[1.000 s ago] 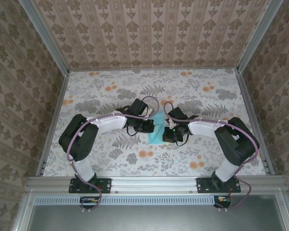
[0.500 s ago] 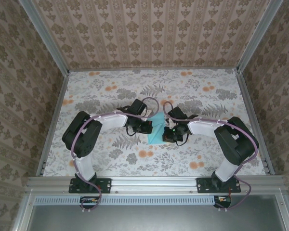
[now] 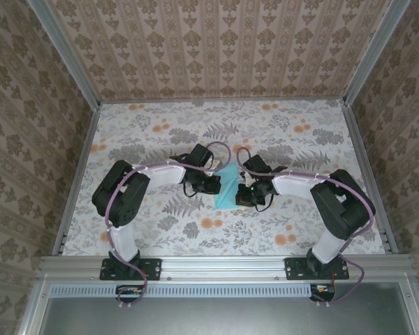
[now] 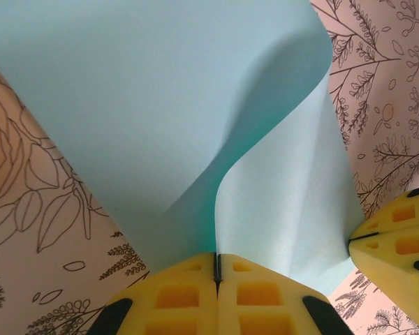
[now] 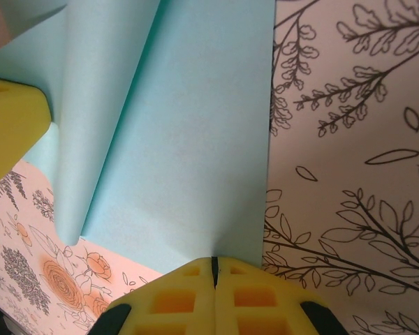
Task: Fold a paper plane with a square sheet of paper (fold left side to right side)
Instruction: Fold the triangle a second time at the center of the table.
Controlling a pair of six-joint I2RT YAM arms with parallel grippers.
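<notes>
Where the two arms meet at the middle of the floral tabletop, the square sheet of paper sits between the left gripper and the right gripper. Seen from above, the light-blue sheet appears as a narrow, slightly tilted strip running near to far, with one gripper against each long side.

Left wrist view: the left gripper is clenched. Its yellow fingers are pressed together, and an edge of the sheet is grasped in the seam between them. From that seam the paper rises in a curved flap that bows over the flat layer beneath. The flap is not pressed flat. A yellow finger belonging to the right gripper stands at the right, just beside the sheet.

Right wrist view: the right gripper is likewise clenched, and its pads meet in a thin line on the near edge of the sheet. The straight right edge of the paper lies on the tabletop. A raised ridge runs along the left part of the sheet. A yellow finger of the left gripper touches the paper at the left.
</notes>
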